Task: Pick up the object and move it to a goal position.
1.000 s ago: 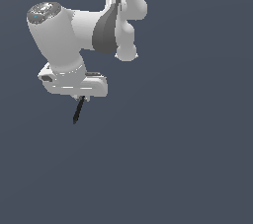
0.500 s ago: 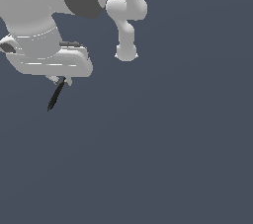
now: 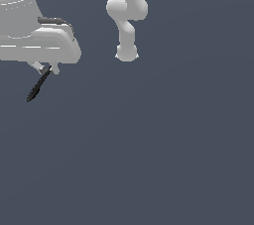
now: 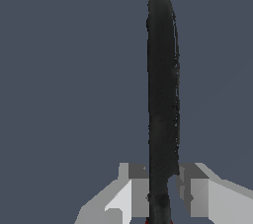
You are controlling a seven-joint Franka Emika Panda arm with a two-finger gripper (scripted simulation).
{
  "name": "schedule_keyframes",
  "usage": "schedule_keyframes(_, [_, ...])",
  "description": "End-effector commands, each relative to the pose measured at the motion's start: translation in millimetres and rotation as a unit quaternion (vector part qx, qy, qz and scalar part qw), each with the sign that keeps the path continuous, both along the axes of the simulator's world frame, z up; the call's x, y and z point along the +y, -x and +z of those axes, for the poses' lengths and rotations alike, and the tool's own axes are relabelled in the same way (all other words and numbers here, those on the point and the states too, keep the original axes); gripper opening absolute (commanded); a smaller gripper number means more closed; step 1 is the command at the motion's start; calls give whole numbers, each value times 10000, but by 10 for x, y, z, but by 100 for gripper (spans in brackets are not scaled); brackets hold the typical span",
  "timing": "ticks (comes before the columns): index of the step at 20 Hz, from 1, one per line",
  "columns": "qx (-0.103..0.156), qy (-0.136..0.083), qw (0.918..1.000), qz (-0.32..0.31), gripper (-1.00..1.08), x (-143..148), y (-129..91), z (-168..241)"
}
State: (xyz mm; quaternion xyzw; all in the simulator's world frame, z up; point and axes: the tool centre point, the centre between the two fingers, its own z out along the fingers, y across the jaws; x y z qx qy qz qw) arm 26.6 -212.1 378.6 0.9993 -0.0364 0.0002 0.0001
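Note:
The object is a thin black knife with a rounded tip. In the exterior view it hangs tilted from my gripper [image 3: 47, 68] at the upper left, tip down and toward the exterior view's left, in the air. In the wrist view the knife [image 4: 162, 94] runs long and black out from between my grey fingers [image 4: 133, 188], with a trace of red at the held end. My gripper [image 4: 160, 193] is shut on the knife near that end.
The white arm's links and base [image 3: 126, 21] stand at the upper middle of the exterior view. The ground is a plain dark grey surface [image 3: 163, 149] with nothing else on it in view.
My gripper with the knife has moved toward the exterior view's left and closer to the camera, so the hand looks larger. The knife stays held but leans further toward the left.

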Motion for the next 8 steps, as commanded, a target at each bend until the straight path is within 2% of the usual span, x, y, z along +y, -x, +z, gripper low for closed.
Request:
schedule_keyframes(1, [3,-1,10000,2,-100,-22,-14,69])
schedule_keyframes(8, [3,-1,10000,2,-100,-43,-33,128])
